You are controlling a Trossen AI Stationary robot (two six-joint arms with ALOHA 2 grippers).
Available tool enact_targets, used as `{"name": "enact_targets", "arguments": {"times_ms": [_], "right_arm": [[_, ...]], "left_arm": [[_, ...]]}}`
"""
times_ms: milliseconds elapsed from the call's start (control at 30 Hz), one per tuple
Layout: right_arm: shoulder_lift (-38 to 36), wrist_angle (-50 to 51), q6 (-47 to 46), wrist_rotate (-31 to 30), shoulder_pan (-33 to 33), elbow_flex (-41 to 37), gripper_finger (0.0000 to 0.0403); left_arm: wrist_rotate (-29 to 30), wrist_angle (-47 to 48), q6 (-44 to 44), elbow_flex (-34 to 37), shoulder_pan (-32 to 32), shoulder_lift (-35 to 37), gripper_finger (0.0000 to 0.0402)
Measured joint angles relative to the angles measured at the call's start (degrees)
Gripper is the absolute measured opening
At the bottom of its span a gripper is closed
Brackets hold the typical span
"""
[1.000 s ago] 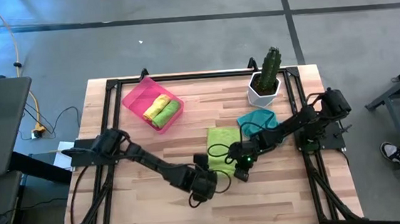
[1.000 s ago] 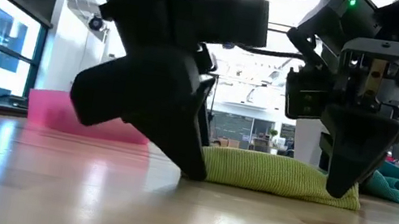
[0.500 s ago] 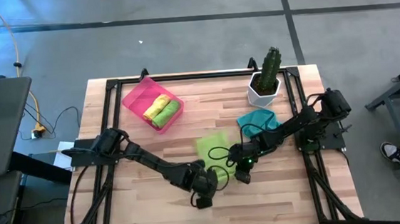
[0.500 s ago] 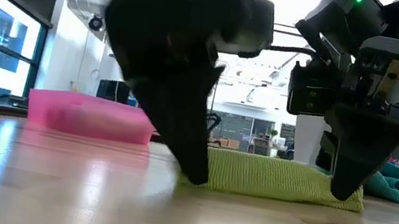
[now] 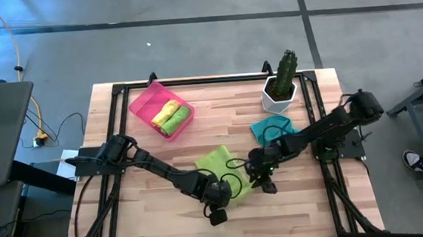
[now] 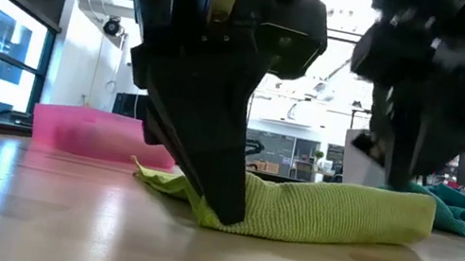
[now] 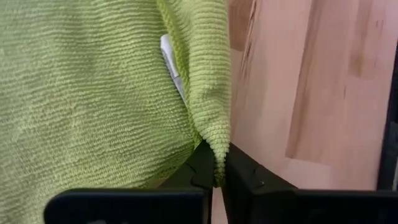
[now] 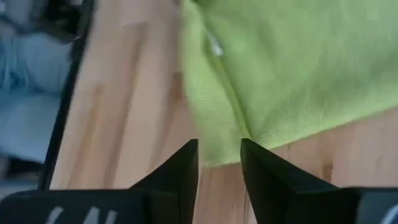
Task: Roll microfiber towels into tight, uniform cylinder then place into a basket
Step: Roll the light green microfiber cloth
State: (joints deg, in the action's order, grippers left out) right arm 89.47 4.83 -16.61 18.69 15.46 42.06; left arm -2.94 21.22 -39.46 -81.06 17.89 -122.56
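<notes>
Left gripper is clamped on the near corner of the lime green towel; left wrist view shows the hem pinched between my fingers. Right gripper sits at the towel's right edge, lower centre of the high view, jaws parted a little, the green hem just ahead of them and nothing held as far as I can see.

Table: the towel lies rumpled and skewed at lower centre, not yet a cylinder. In the low view it reads as a loose fold with a flap trailing on the left.

Step, my read: setting up the roll on towel three. Next move calls for a second hold with the right, then pulling the edge straight and tight so the roll starts even.

Around:
- Pink basket, upper left, well apart, holds a yellow roll and a green roll side by side.
- Teal towel bunched just above and right of my right arm; it could snag during the roll.
- Cactus pot upper right, clear of the work.
- Carry path to the basket runs clear of my left arm.
</notes>
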Motion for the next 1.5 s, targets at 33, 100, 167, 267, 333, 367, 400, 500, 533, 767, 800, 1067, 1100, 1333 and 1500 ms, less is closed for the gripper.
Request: {"name": "enact_targets", "arguments": {"times_ms": [33,100,167,267,333,367,400,500,533,767,800,1067,1100,1333,1500], "right_arm": [[-1.55,0.54,2.54,-0.55,0.66,0.0,0.0113],[-4.2,0.24,8.66,-4.96,3.09,0.0,0.0113],[-5.61,-0.34,15.98,-12.31,6.5,0.09,0.0112],[-5.3,-0.7,22.75,-21.68,12.03,0.11,0.0112],[-3.97,-2.74,22.86,-24.66,15.12,0.11,0.0112],[-3.25,-3.61,22.67,-25.0,16.45,0.11,0.0112],[-2.23,-4.92,22.66,-25.15,17.74,0.11,0.0112],[1.53,-8.29,23.19,-27.57,20.77,0.13,0.0112],[3.01,-9.29,23.31,-29.33,21.42,0.13,0.0112],[9.57,-10.71,22.85,-45.22,22.56,0.15,0.0112],[9.65,-10.94,22.91,-47.23,22.58,0.16,0.0112],[9.75,-10.73,23.12,-45.6,20.88,0.17,0.0112],[9.76,-10.72,23.12,-45.01,20.53,0.17,0.0112],[9.97,-10.59,21.65,-40.83,17.78,0.19,0.0116],[9.97,-10.28,18.54,-33.54,15.41,0.2,0.0144]], "left_arm": [[-0.39,-0.03,-0.74,0.0,-0.01,0.0,0.0005],[-0.64,-0.02,-1.76,0.01,-0.29,0.0,0.0005],[-1.3,-0.01,-2.43,0.02,-0.56,0.0,0.0006],[-2.67,-0.01,-2.58,0.02,-1.03,-0.02,0.0006],[-2.6,0.16,-2.58,0.02,-1.03,-0.02,0.0006],[-2.58,0.15,-2.58,0.02,-1.05,-0.02,0.0006],[-2.6,0.14,-2.54,0.02,-1.25,-0.02,0.0006],[-2.87,-0.11,-2.6,0.07,-1.77,-0.02,0.0005],[-3.06,-0.21,-2.58,0.07,-1.81,-0.02,0.0005],[-3.59,-0.69,-2.56,0.11,-1.93,-0.02,0.0005],[-3.47,-0.73,-2.56,0.11,-1.81,-0.02,0.0005],[-3.04,-1.21,-2.4,0.11,-1.48,-0.04,0.0005],[-3.02,-1.27,-2.4,0.11,-1.48,-0.04,0.0005],[-2.95,-1.34,-2.38,0.11,-1.48,-0.04,0.0005],[-2.87,-1.36,-2.39,0.11,-1.47,-0.04,0.0005]]}}
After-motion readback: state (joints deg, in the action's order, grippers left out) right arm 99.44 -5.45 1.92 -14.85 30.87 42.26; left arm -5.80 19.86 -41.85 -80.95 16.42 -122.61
